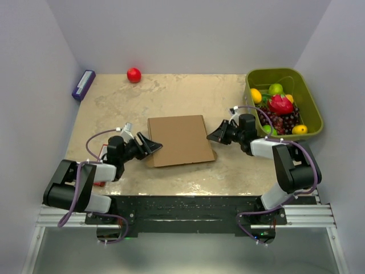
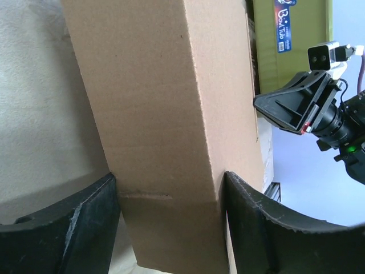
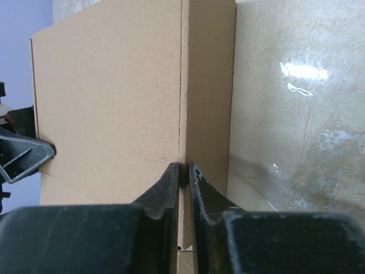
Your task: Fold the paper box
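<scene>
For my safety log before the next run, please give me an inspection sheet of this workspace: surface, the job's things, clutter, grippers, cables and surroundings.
Surface: beige stone-look table, glossy, no spill seen.
Job's things: paper box, lid down but not tucked in, mid-table.
Clutter: red ball at the far edge; purple case far left; green bin holding fruit, far right.
Grippers: left gripper has its jaws around the box's left end, both against the cardboard; right gripper has its jaws almost closed at the box's right edge, grip unclear.
Cables: purple cables run along both arms, none on the box.
Surroundings: pale walls on three sides; metal rail at the near edge.
</scene>
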You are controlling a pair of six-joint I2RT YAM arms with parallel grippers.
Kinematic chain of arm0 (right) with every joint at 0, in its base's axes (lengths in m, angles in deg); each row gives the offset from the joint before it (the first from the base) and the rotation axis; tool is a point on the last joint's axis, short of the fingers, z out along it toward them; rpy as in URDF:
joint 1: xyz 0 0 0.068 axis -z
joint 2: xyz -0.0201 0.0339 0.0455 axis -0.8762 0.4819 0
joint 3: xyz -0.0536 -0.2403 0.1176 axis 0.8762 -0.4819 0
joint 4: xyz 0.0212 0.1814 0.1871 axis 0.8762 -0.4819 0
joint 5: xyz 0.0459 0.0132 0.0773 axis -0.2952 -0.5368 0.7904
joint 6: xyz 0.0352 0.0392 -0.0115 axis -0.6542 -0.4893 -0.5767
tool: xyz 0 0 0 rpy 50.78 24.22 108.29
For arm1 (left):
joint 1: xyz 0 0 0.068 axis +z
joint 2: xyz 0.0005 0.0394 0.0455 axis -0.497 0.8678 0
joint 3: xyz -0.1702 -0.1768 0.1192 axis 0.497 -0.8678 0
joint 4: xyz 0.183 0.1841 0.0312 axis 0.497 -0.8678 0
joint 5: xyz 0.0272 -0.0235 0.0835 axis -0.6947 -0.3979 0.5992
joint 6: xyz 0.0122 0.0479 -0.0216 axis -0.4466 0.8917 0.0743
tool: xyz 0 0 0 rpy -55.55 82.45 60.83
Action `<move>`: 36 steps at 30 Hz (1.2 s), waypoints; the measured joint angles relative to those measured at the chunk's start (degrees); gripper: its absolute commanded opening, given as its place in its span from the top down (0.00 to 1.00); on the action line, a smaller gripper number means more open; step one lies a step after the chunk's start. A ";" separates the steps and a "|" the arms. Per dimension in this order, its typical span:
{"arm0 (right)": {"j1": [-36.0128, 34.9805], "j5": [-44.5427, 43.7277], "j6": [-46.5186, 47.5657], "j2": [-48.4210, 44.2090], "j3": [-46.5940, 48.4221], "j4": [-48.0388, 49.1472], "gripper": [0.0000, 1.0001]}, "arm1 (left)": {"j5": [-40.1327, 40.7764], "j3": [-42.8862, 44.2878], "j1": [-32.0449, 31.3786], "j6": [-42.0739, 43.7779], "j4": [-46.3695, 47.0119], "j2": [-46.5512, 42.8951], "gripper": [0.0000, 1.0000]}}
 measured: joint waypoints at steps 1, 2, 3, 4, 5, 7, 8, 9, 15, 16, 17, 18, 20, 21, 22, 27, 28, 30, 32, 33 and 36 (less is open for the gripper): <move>0.00 -0.31 0.13 -0.33 0.00 -0.35 0.44 | 0.09 0.00 -0.09 -0.13 0.04 0.00 0.54; 0.00 -1.60 1.18 -0.85 -0.02 -1.31 0.36 | 0.09 0.00 -0.24 -0.42 0.04 0.00 0.57; -0.02 -2.34 1.64 -1.33 -0.09 -2.23 0.30 | 0.00 0.00 -0.35 -0.55 0.04 0.00 0.59; -0.04 -3.39 2.54 -2.08 -0.31 -3.78 0.25 | -0.11 0.00 -0.50 -0.70 0.04 0.00 0.64; -0.04 -4.35 3.63 -2.91 -0.63 -5.49 0.20 | -0.42 0.00 -0.74 -0.96 0.07 0.00 0.66; -0.24 -5.99 5.62 -5.22 -0.98 -8.94 0.17 | -1.14 0.09 -0.96 -1.27 -0.07 0.00 0.72; -0.46 -6.60 6.62 -6.60 -1.01 -10.25 0.15 | -1.42 0.20 -1.03 -1.42 -0.11 0.02 0.73; -0.98 -8.04 7.87 -8.66 -1.01 -11.89 0.14 | -1.86 0.44 -1.05 -1.44 -0.31 0.02 0.74; -14.71 -22.08 16.24 -22.82 1.70 -18.16 0.09 | -4.85 4.68 -0.96 -1.11 -5.05 0.83 0.83; -17.97 -24.15 17.66 -24.48 2.47 -18.16 0.09 | -5.57 5.42 -0.74 -0.96 -5.64 1.20 0.86; -20.63 -25.68 19.06 -25.86 2.95 -18.12 0.09 | -6.49 5.90 -0.44 -0.96 -6.12 1.57 0.86; -23.08 -27.04 20.57 -27.17 3.34 -18.10 0.09 | -7.56 6.23 0.17 -0.98 -6.43 2.03 0.88; -27.74 -30.01 23.52 -28.89 3.76 -17.94 0.09 | -9.38 6.43 1.38 -1.05 -6.84 2.86 0.90; -29.97 -31.61 25.07 -29.24 3.80 -17.75 0.09 | -10.08 6.45 1.88 -1.27 -7.02 3.17 0.91; -32.83 -33.77 26.62 -29.40 3.82 -17.66 0.09 | -10.56 6.45 2.25 -1.44 -7.23 3.34 0.91; -49.24 -46.29 34.53 -26.64 4.52 -17.57 0.09 | -12.87 6.86 3.21 -2.12 -8.85 3.93 0.93; -51.93 -48.54 36.00 -25.42 4.83 -17.33 0.09 | -13.31 6.93 3.41 -2.21 -9.11 3.93 0.94; -56.92 -54.16 39.43 -22.27 5.44 -16.44 0.08 | -14.19 7.13 3.85 -2.51 -9.73 3.93 0.95; -60.54 -58.42 42.36 -19.34 5.60 -15.10 0.08 | -15.08 7.45 4.37 -2.71 -10.19 4.15 0.96; -62.07 -60.70 44.04 -17.62 5.62 -14.29 0.08 | -15.43 7.61 4.68 -2.93 -10.25 4.28 1.00; -64.70 -66.03 48.35 -12.57 5.64 -12.17 0.07 | -16.52 7.87 5.51 -3.10 -10.49 4.61 1.00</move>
